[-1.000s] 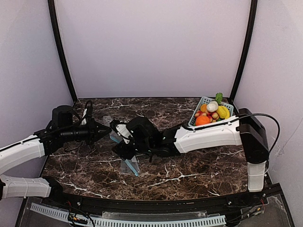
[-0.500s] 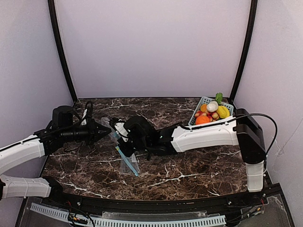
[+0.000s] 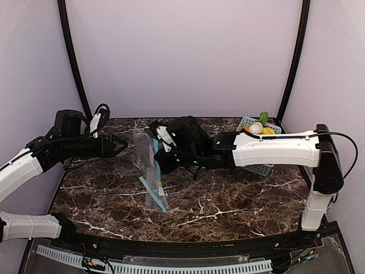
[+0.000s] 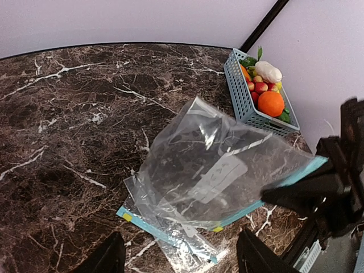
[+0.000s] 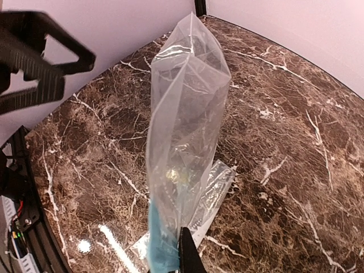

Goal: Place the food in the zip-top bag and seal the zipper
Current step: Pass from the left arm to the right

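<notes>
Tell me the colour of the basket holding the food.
Light blue basket, clearest in the left wrist view.

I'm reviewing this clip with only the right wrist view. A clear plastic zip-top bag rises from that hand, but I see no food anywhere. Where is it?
Observer: The left wrist view shows the toy food in a light blue plastic basket at the table's far right corner, including an orange ball and a white oblong.
Operator: Is the left hand helping hold the bag?
Observer: No. The left hand is open, with nothing between its spread fingers. The clear zip-top bag hangs ahead of them.
Operator: Is the basket unobstructed from above?
Observer: Only partly. In the top view the right arm's white forearm crosses over the basket and hides most of it.
</notes>
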